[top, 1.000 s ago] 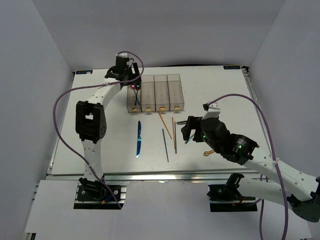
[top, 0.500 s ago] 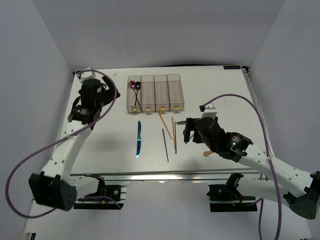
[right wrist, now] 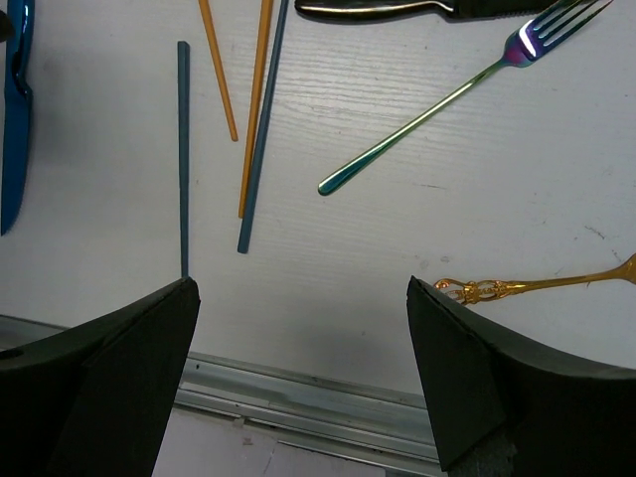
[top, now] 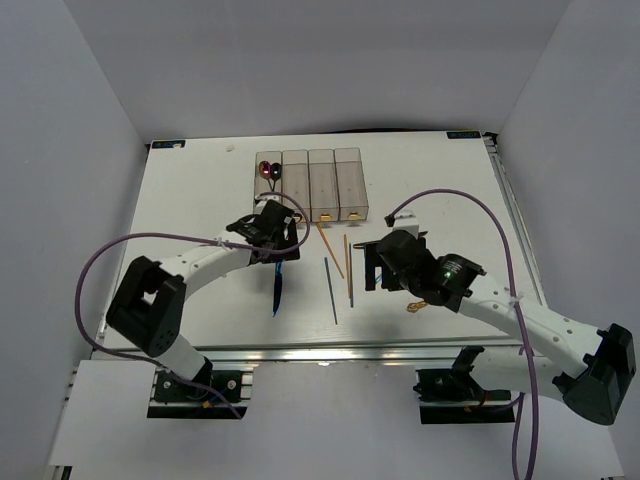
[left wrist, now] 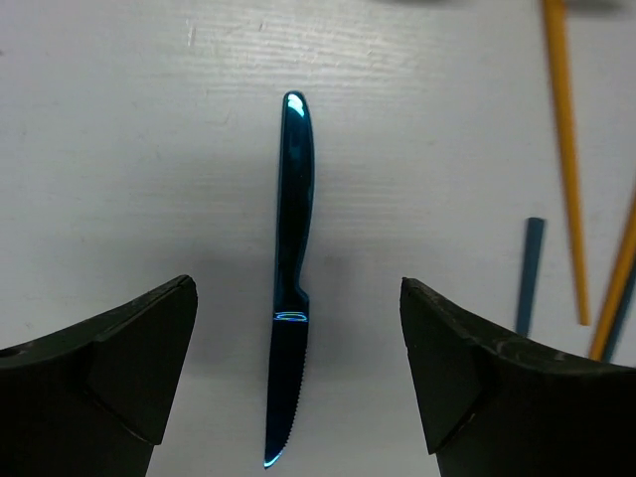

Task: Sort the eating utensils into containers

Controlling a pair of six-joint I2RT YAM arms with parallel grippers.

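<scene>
My left gripper (top: 276,250) is open and empty, hovering over the blue knife (top: 277,290). In the left wrist view the blue knife (left wrist: 293,258) lies flat between the open fingers (left wrist: 129,368). My right gripper (top: 375,268) is open and empty above the table. Its wrist view shows an iridescent fork (right wrist: 447,99), a gold fork (right wrist: 542,286), a black knife (right wrist: 397,8), gold chopsticks (right wrist: 219,70) and blue chopsticks (right wrist: 183,149). The clear bins (top: 310,185) stand at the back. The leftmost bin holds a red and a dark spoon (top: 267,170).
Gold and blue chopsticks (top: 338,268) lie between the two grippers. The gold fork (top: 415,307) lies by the right arm. The table's front metal rail (right wrist: 298,397) runs just below the right gripper. The blue knife's blade shows at the left edge of the right wrist view (right wrist: 15,119).
My left arm left the leftmost bin, swung out to the far left, then came in over the blue knife. My right gripper shifted slightly lower.
</scene>
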